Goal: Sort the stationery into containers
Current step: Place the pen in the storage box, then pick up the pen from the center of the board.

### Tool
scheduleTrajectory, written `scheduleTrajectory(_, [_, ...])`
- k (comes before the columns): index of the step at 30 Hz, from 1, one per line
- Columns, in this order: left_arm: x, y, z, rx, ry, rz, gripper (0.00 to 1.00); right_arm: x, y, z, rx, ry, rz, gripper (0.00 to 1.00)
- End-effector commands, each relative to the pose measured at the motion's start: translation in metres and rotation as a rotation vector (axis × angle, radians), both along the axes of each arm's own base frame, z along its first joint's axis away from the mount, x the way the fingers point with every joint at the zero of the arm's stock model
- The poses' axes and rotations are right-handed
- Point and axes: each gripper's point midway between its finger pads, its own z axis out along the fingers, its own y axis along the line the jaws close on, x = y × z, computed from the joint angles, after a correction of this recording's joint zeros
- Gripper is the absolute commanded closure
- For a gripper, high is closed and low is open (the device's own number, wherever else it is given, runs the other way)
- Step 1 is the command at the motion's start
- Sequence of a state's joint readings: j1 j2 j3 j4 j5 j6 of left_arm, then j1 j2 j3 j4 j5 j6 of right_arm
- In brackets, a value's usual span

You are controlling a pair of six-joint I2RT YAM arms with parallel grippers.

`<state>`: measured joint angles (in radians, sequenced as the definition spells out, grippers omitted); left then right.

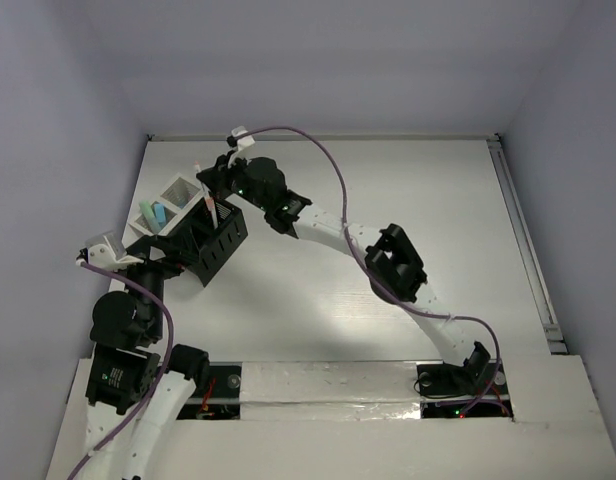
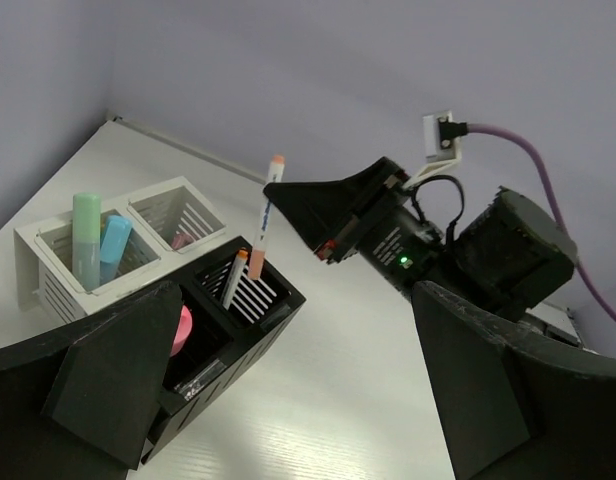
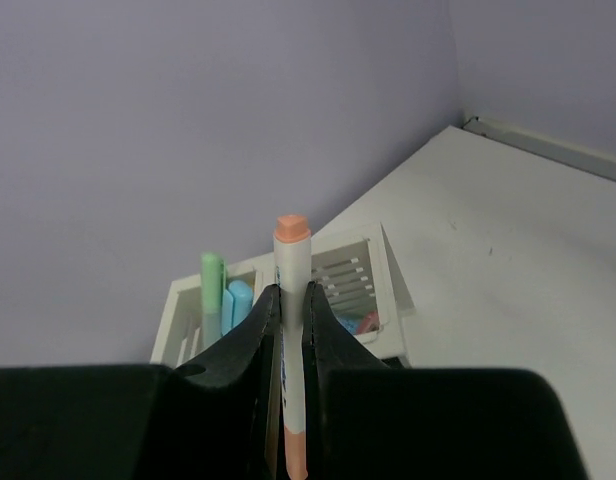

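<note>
My right gripper (image 3: 291, 300) is shut on a thin white pen with orange ends (image 3: 291, 330). It holds the pen upright (image 2: 268, 215) over the back slot of the black slotted organiser (image 2: 273, 300), where another white pen (image 2: 233, 275) stands. The white mesh cups (image 2: 48, 270) beside it hold a green marker (image 2: 85, 235) and a blue marker (image 2: 113, 245); a pink item (image 2: 180, 240) lies in the far cup. A pink cup (image 2: 181, 330) sits in the organiser's near slot. My left gripper (image 1: 148, 252) is open and empty beside the organiser (image 1: 213, 240).
The white tabletop (image 1: 408, 200) stretches right of the organiser. A rail (image 1: 523, 240) runs along its right edge. Purple walls close in at the back and left. The right arm (image 1: 388, 260) reaches diagonally across the table.
</note>
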<state>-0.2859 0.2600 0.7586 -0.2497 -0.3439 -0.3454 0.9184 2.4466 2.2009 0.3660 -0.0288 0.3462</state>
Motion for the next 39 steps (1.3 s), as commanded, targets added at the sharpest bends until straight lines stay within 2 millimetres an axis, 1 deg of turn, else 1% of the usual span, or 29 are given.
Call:
scheduleTrajectory(1, [0.006,-0.004,0.006,0.009,-0.03,-0.014,0.01,-0.006,0.011,0.004,-0.005,-0.045,-0.005,1.0])
scheduleTrajectory(5, [0.006,-0.004,0.007,0.008,-0.033,-0.013,0.01,-0.009,0.008,-0.009,-0.012,-0.034,-0.004,0.99])
scheduleTrajectory(6, [0.006,-0.004,0.007,0.009,-0.033,-0.014,0.01,-0.009,0.007,-0.006,-0.008,-0.039,-0.004,0.97])
scheduleTrajectory(9, [0.004,-0.004,0.009,0.005,-0.04,-0.016,0.01,-0.012,0.004,-0.004,0.003,-0.049,-0.005,0.63])
scheduleTrajectory(10, [0.004,-0.003,0.008,0.005,-0.04,-0.013,0.01,-0.013,0.001,0.007,0.018,-0.068,-0.006,0.4])
scheduleTrajectory(11, [0.005,-0.003,0.008,0.008,-0.036,-0.013,0.01,-0.013,0.0,0.01,0.019,-0.083,-0.008,0.35])
scheduleTrajectory(14, [0.006,-0.005,0.006,0.013,-0.031,-0.022,0.01,-0.015,-0.003,0.028,0.015,-0.114,-0.01,0.32])
scheduleTrajectory(16, [0.005,-0.004,0.007,0.01,-0.036,-0.019,0.01,-0.017,-0.008,0.032,0.013,-0.112,-0.013,0.32])
scheduleTrajectory(17, [0.005,-0.004,0.007,0.011,-0.036,-0.017,0.01,-0.02,-0.017,0.054,0.043,-0.131,-0.035,0.32])
scheduleTrajectory(18, [0.005,-0.004,0.008,0.011,-0.036,-0.015,0.01,-0.02,-0.023,0.058,0.046,-0.131,-0.052,0.32])
scheduleTrajectory(19, [0.006,-0.005,0.007,0.012,-0.034,-0.02,0.01,-0.022,-0.028,0.044,0.017,-0.114,-0.059,0.31])
scheduleTrajectory(20, [0.006,-0.005,0.007,0.013,-0.033,-0.023,0.01,-0.028,-0.041,0.067,0.041,-0.136,-0.075,0.31])
scheduleTrajectory(21, [0.005,-0.005,0.007,0.013,-0.035,-0.025,0.01,-0.031,-0.049,0.068,0.033,-0.141,-0.086,0.31])
scheduleTrajectory(22, [0.005,-0.006,0.007,0.012,-0.038,-0.026,0.01,-0.035,-0.057,0.038,-0.023,-0.104,-0.092,0.3])
scheduleTrajectory(23, [0.005,-0.005,0.007,0.01,-0.038,-0.025,0.01,-0.027,-0.075,0.035,-0.036,-0.097,-0.13,0.29])
scheduleTrajectory(24, [0.005,-0.005,0.008,0.011,-0.04,-0.024,0.01,-0.036,-0.089,0.048,-0.029,-0.104,-0.139,0.29])
scheduleTrajectory(25, [0.005,-0.007,0.008,0.012,-0.039,-0.032,0.01,-0.031,-0.104,0.037,-0.057,-0.086,-0.165,0.29])
scheduleTrajectory(26, [0.005,-0.007,0.007,0.013,-0.04,-0.035,0.01,-0.025,-0.128,-0.005,-0.143,-0.025,-0.205,0.29])
scheduleTrajectory(27, [0.004,-0.009,0.008,0.013,-0.044,-0.046,0.01,-0.026,-0.146,-0.003,-0.155,0.001,-0.231,0.29])
scheduleTrajectory(28, [0.003,-0.009,0.009,0.014,-0.049,-0.047,0.01,-0.024,-0.161,-0.015,-0.189,0.038,-0.255,0.29])
scheduleTrajectory(29, [0.002,-0.009,0.01,0.012,-0.055,-0.047,0.01,-0.028,-0.185,-0.057,-0.288,0.123,-0.288,0.29])
scheduleTrajectory(30, [0.002,-0.008,0.01,0.012,-0.056,-0.045,0.01,-0.021,-0.211,-0.07,-0.311,0.182,-0.335,0.29])
scheduleTrajectory(31, [0.002,-0.008,0.011,0.011,-0.058,-0.042,0.01,-0.023,-0.232,-0.064,-0.316,0.203,-0.363,0.29])
scheduleTrajectory(32, [0.003,-0.009,0.01,0.013,-0.052,-0.045,0.01,-0.029,-0.253,-0.084,-0.38,0.269,-0.384,0.3])
scheduleTrajectory(33, [0.003,-0.009,0.01,0.015,-0.052,-0.048,0.01,-0.029,-0.283,-0.106,-0.424,0.331,-0.432,0.3])
scheduleTrajectory(35, [0.002,-0.012,0.012,0.015,-0.061,-0.063,0.01,-0.04,-0.323,-0.12,-0.507,0.399,-0.512,0.3])
scheduleTrajectory(36, [0.001,-0.011,0.013,0.014,-0.064,-0.062,0.01,-0.048,-0.34,-0.135,-0.562,0.441,-0.539,0.3])
scheduleTrajectory(38, [0.003,-0.011,0.012,0.014,-0.059,-0.059,0.01,-0.059,-0.372,-0.151,-0.655,0.511,-0.606,0.3])
scheduleTrajectory(39, [0.003,-0.012,0.012,0.018,-0.058,-0.061,0.01,-0.064,-0.379,-0.157,-0.688,0.53,-0.618,0.31])
